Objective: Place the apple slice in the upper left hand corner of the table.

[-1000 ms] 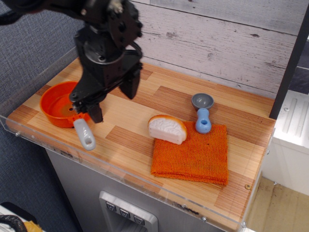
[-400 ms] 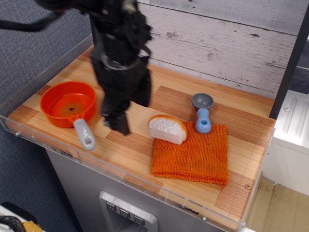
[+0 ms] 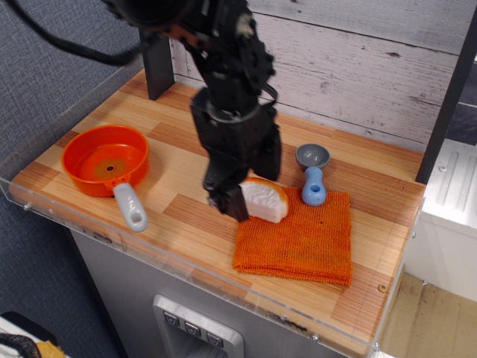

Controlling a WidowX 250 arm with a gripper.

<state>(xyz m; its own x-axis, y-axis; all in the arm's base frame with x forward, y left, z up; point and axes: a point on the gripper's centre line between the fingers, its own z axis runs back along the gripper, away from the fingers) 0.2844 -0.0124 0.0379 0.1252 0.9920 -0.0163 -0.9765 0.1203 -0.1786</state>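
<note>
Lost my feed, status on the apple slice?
Gripper open, jaws straddling the slice's left end. Apple slice not yet gripped, on the cloth's corner. Pan sits left; upper-left table corner has a black post.

The pincer (image 3: 246, 183) hides the left end of the apple slice (image 3: 262, 200); whether its fingers touch the slice cannot be told. The arm runs off the top edge.
</note>
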